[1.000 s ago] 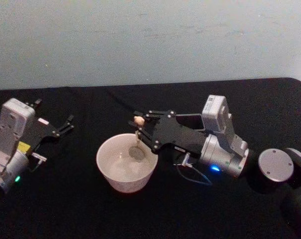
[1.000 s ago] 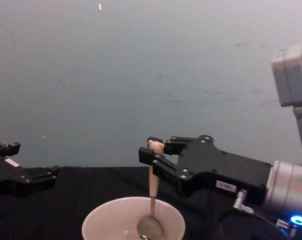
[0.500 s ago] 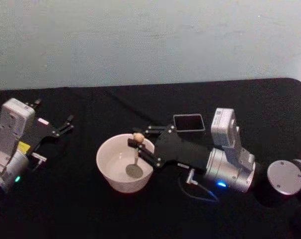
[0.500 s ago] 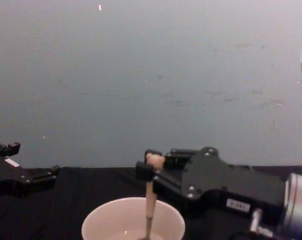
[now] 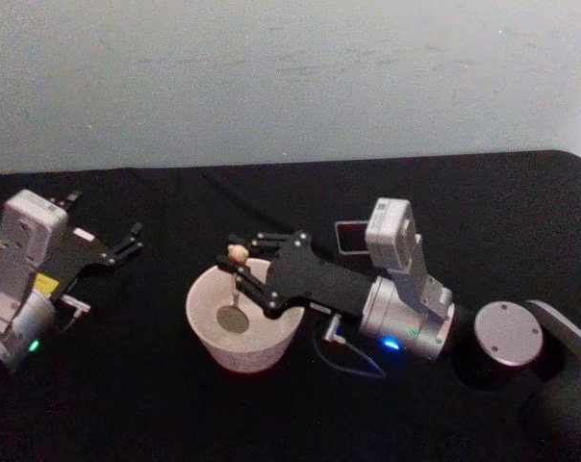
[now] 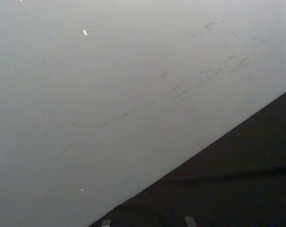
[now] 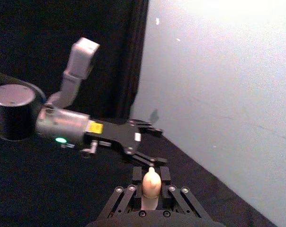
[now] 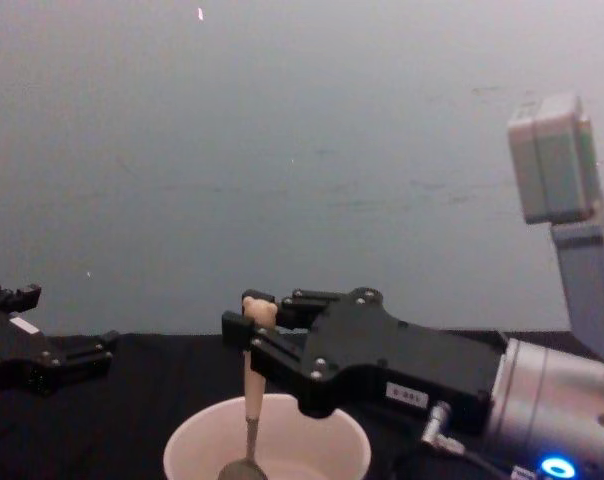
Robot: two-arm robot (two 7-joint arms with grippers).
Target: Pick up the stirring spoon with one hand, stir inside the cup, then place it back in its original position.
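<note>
Black table [image 5: 175, 404], pale wall [image 5: 290, 77], dark square holder [image 5: 348, 238].

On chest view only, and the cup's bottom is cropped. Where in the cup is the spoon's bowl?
Observer: Head view: the right gripper holds the stirring spoon with its bowl inside the cup, slightly off centre toward the idle left gripper at the table's left.
Operator: What's behind the right gripper?
Observer: A dark square holder on the table, partly hidden by that gripper.
</note>
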